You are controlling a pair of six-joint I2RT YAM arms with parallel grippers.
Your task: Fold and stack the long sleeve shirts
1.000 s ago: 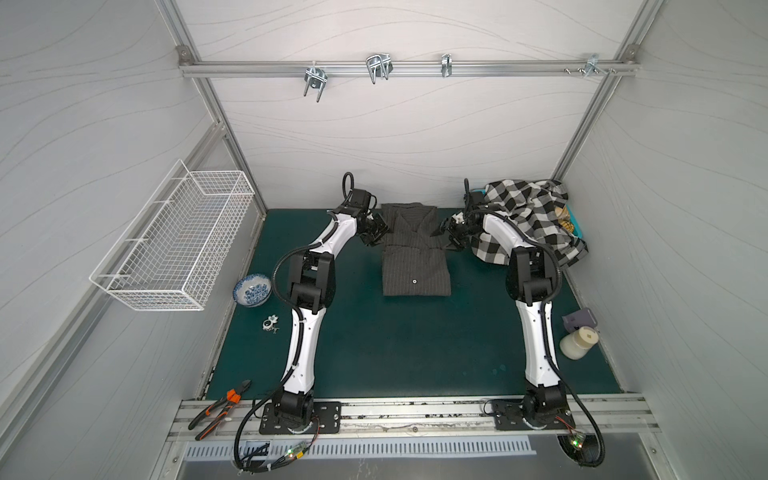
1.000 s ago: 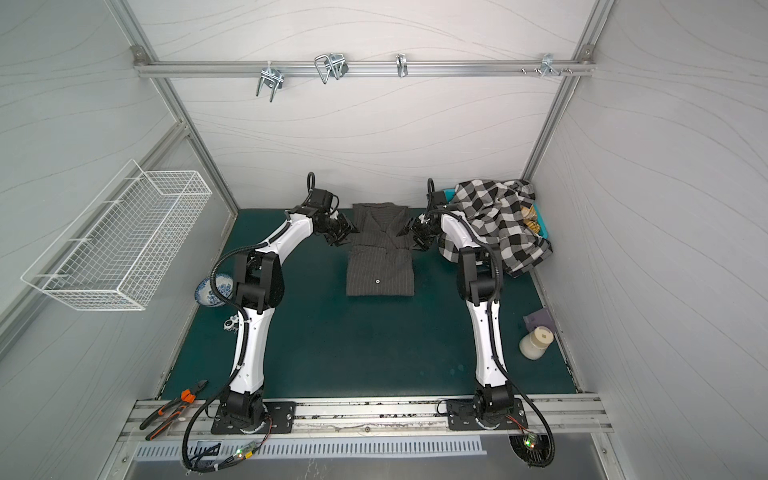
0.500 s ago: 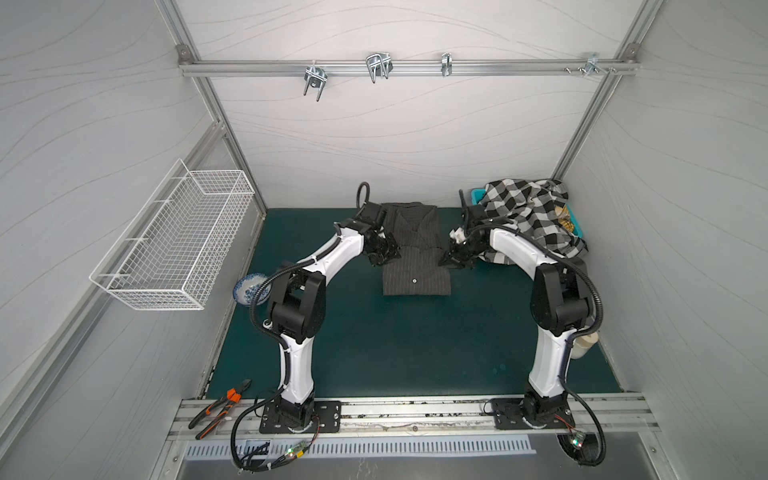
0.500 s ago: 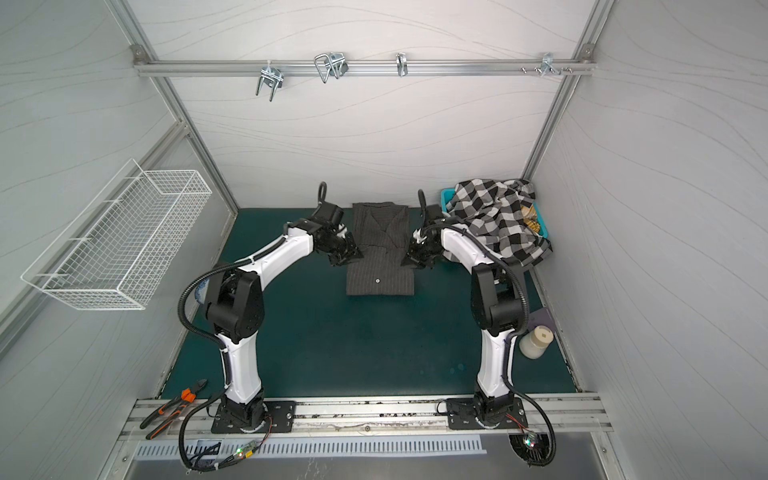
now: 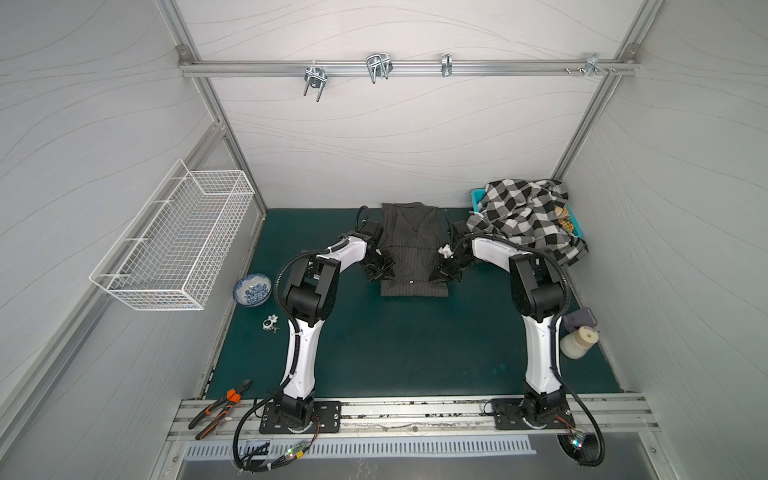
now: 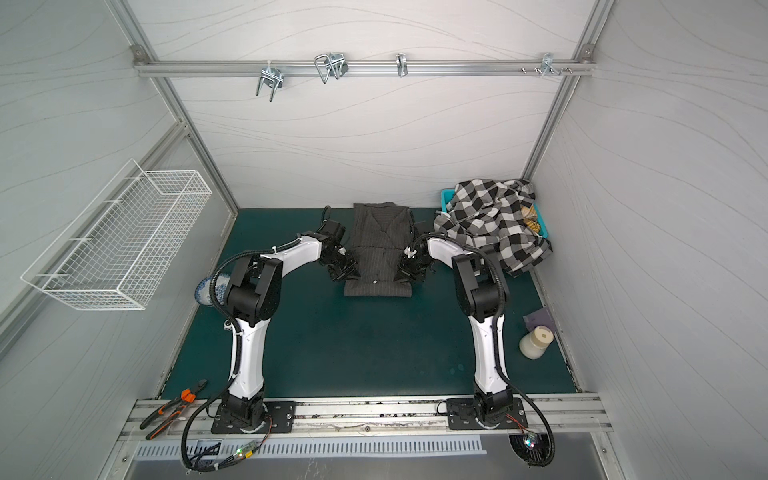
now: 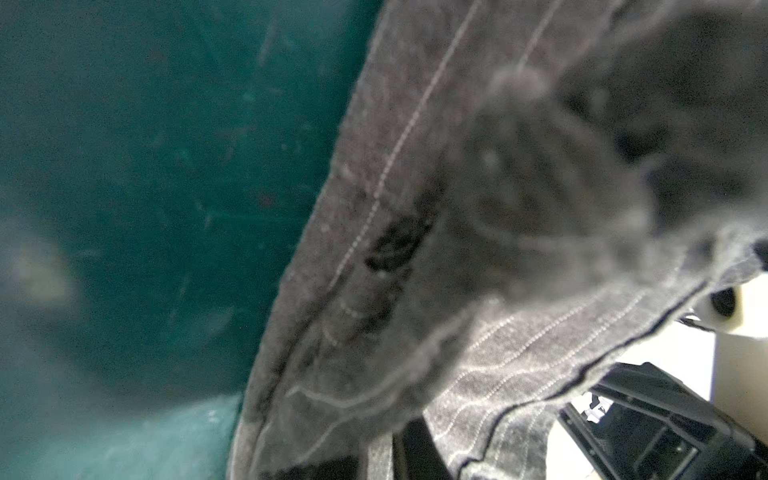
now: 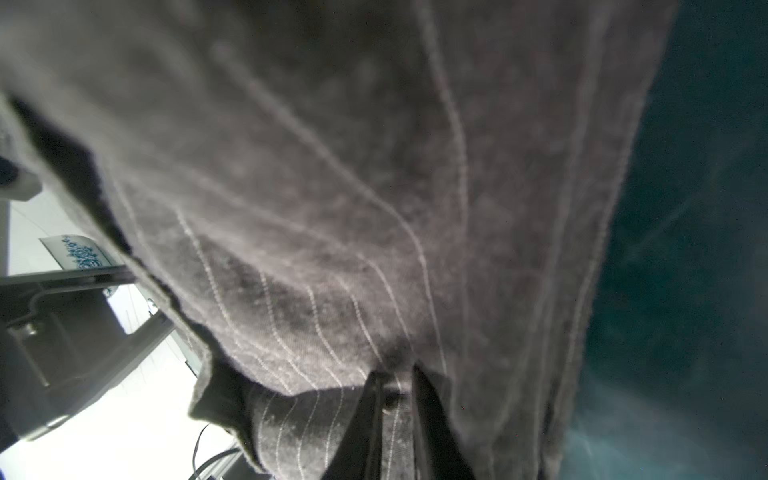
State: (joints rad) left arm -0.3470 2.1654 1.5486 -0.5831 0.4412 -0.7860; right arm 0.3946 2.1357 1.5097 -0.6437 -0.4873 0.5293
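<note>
I have the left tool [image 5: 380,270] and right tool [image 5: 444,272] clamped on the rectangular woven pinstriped shirt [image 5: 412,249], at eight and four o'clock.

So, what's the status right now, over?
Clamped on striped shirt sides: left hand, right hand. Untouched: checked shirt, heaped over basket. Nothing blocking.

White wire basket [image 5: 174,237] on the left wall; metal hooks [image 5: 377,68] on the back rail. Green counter [image 5: 407,340]: blue-and-white bowl [image 5: 252,289] and small metal fitting [image 5: 271,323] at left, cream jar [image 5: 578,341] at right, teal basket [image 5: 478,194] in the far right corner. Orange-handled pliers [image 5: 220,407] at the front left edge.
</note>
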